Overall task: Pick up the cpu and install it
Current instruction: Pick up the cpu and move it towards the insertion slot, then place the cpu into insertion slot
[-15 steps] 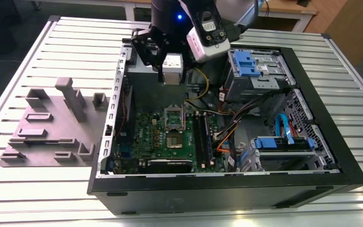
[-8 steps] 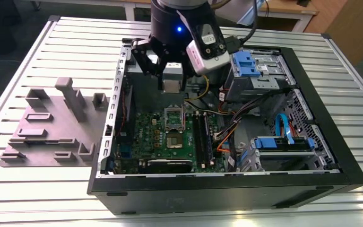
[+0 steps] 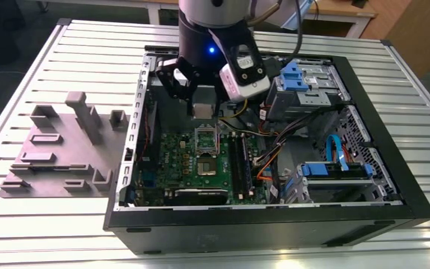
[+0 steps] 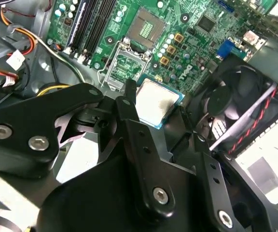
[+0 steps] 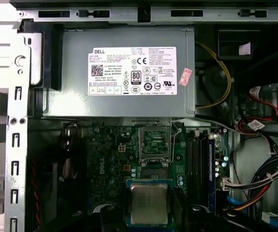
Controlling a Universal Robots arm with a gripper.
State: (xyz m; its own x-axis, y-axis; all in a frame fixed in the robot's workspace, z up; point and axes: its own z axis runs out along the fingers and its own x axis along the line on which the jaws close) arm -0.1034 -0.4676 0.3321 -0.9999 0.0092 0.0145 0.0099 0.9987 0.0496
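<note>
**Chip gripped over the board**

Black two-fingered gripper (image 3: 200,106) clamped on the small flat square cpu with silvery metal top (image 4: 157,101), pinching opposite edges. Held level, metal face up, inside the open black computer case (image 3: 275,230), hovering above the green motherboard (image 5: 110,150) near the rectangular metal socket frame (image 5: 153,142). Probably kept flat so the underside faces the board squarely.
</note>
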